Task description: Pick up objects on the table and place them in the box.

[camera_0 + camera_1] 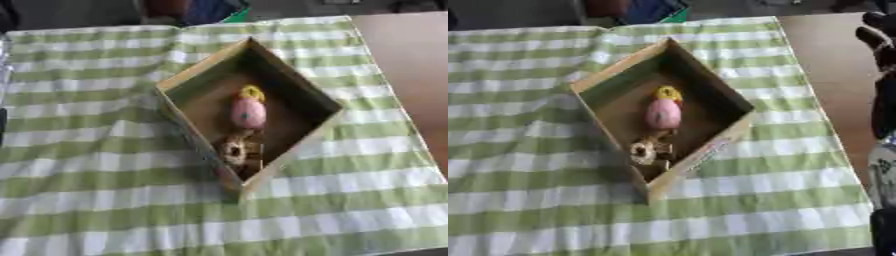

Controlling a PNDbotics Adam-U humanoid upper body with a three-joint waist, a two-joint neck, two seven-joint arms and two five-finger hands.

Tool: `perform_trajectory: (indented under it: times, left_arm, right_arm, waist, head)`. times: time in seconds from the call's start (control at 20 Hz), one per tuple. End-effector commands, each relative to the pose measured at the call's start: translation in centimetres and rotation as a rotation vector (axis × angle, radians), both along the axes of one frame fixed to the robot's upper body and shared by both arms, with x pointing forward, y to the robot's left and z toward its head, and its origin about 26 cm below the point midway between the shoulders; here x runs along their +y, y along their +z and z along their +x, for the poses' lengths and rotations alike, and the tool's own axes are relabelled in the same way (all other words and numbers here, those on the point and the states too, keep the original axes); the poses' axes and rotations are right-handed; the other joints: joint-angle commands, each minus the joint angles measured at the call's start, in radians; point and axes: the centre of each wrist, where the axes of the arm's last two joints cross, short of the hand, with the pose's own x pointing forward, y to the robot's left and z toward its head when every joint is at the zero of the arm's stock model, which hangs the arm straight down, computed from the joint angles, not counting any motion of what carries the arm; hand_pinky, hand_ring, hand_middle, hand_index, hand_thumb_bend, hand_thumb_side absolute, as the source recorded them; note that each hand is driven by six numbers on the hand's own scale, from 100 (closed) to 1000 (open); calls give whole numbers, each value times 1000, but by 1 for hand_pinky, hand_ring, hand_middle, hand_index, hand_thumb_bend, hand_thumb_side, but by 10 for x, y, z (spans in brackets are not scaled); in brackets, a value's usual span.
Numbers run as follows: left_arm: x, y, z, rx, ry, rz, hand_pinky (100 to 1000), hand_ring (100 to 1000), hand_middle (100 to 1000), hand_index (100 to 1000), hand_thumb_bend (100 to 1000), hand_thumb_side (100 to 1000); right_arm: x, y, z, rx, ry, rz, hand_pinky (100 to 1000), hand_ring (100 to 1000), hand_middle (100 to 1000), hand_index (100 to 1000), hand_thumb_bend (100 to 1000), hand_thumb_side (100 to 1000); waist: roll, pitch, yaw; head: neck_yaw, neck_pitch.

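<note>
Cloth (105, 200) nearest: green-and-white check, covering the table. Box (203, 67) sits mid-cloth, turned corner-on. Inside, near to far: small tan ring-shaped thing (234, 151) at the near corner, pink egg-shaped object (248, 113) in the middle, yellow piece (253, 92) just behind it. Right arm (883, 75) shows black at right edge of right eye view; can't tell finger state. Left hand unseen.

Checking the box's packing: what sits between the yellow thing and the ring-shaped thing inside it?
A pink egg-shaped object lies between the yellow thing and the ring-shaped thing, on the floor of the box. The left eye view shows it best.
</note>
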Motion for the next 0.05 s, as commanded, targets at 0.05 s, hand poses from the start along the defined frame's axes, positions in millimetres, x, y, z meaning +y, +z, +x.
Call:
perform_trajectory:
  times: [0.05]
  left_arm:
    - [16,7,-14,-79,15,-52,459,659,657,828,100,961]
  right_arm:
    - [-3,12,-3,-46,-8,-27,765,734,527,761,100,1000]
  waist:
    - [-3,-22,6]
  head:
    - [-9,15]
